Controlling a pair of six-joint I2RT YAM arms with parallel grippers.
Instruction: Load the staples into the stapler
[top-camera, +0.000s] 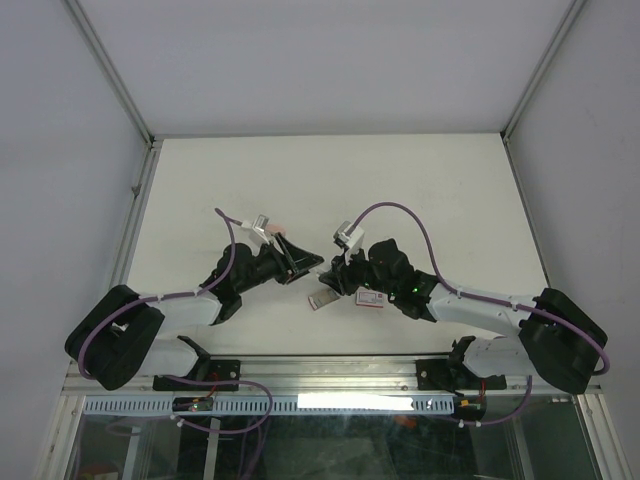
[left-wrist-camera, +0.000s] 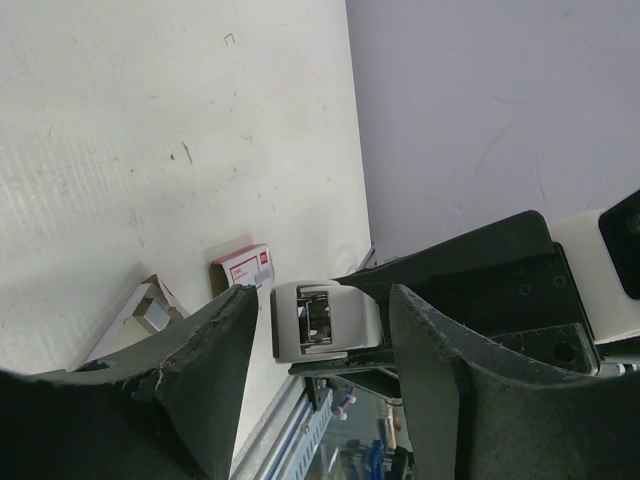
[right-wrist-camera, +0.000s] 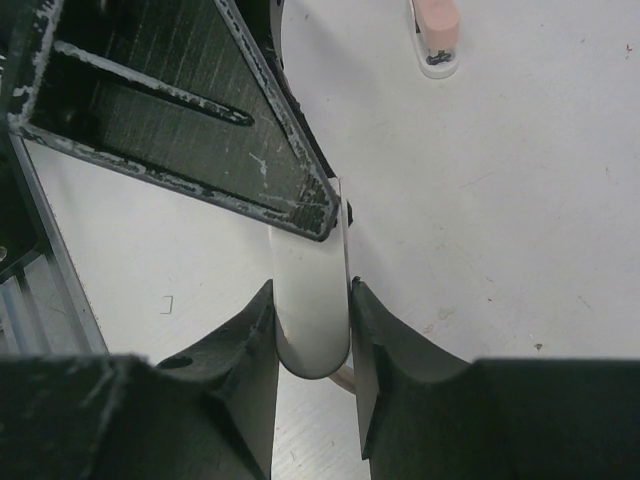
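Observation:
The stapler (right-wrist-camera: 312, 300) is a grey-white body held roughly level between my right gripper's (right-wrist-camera: 311, 292) fingers, which are shut on it. In the left wrist view its end (left-wrist-camera: 325, 318), with a metal slot, sits between my left gripper's (left-wrist-camera: 322, 305) spread fingers with small gaps on both sides. The two grippers meet at mid-table, the left (top-camera: 310, 266) and the right (top-camera: 338, 268). The staples box (left-wrist-camera: 245, 268), white with a red label, lies on the table near the right arm (top-camera: 371, 298). Its grey inner tray (left-wrist-camera: 150, 315) lies beside it (top-camera: 322, 300).
A small pink oblong object (right-wrist-camera: 437, 28) lies on the table beyond the grippers, by the left wrist (top-camera: 279, 232). A single loose staple (right-wrist-camera: 167, 303) lies on the table. The metal rail (top-camera: 320, 370) runs along the table's near edge.

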